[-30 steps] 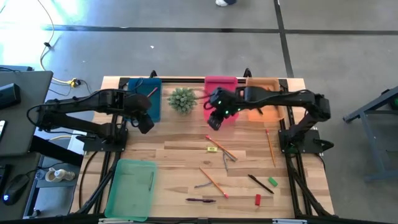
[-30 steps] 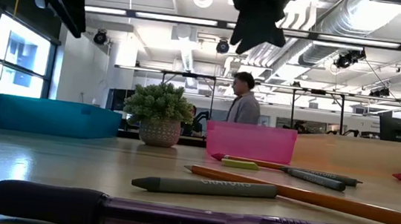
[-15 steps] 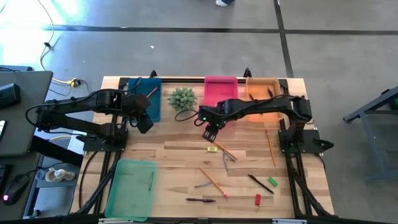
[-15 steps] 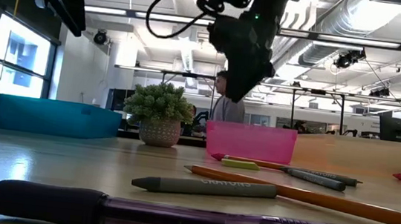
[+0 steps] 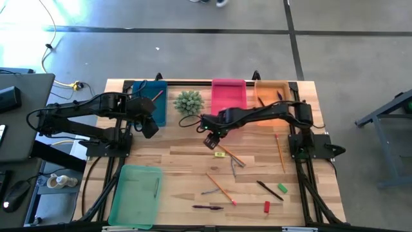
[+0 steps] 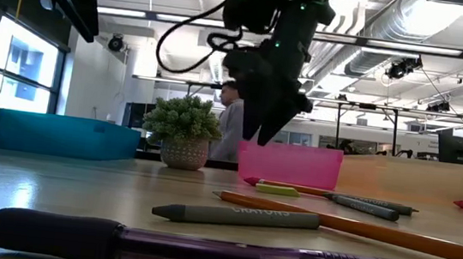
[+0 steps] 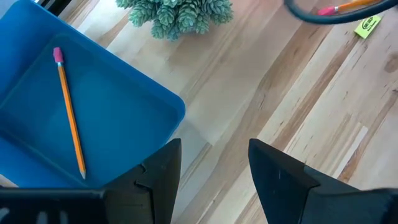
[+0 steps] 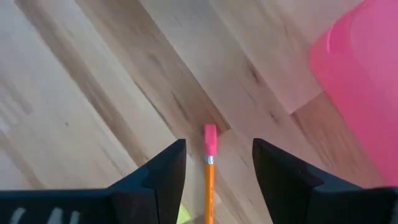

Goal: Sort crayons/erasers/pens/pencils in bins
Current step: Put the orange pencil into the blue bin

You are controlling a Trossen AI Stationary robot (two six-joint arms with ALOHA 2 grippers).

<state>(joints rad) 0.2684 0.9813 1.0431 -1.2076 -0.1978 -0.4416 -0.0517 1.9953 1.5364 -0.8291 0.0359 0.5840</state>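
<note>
My right gripper (image 5: 211, 140) hangs open, pointing down, just above the pink eraser end (image 8: 210, 139) of an orange pencil (image 5: 230, 154) that lies flat on the table. Its fingers stand on either side of that end, clear of it. A yellow eraser (image 5: 219, 154) lies beside the pencil. My left gripper (image 5: 149, 126) waits open above the near right corner of the blue bin (image 7: 37, 124), which holds one orange pencil (image 7: 69, 112). The pink bin (image 5: 228, 95), orange bin (image 5: 270, 96) and light green bin (image 5: 135, 194) stand around the table.
A small potted plant (image 5: 188, 103) stands between the blue and pink bins. More pencils (image 5: 280, 151) (image 5: 221, 188), grey crayons (image 5: 235, 166) (image 5: 209, 191), dark pens (image 5: 207, 207) (image 5: 269, 190), a green eraser (image 5: 281, 188) and a red eraser (image 5: 266, 206) lie scattered toward the table's near right.
My right gripper has come down from above the pink bin, moving toward the table's left and near edge. It now hangs low over the eraser end of the orange pencil. The things on the table have stayed where they were.
</note>
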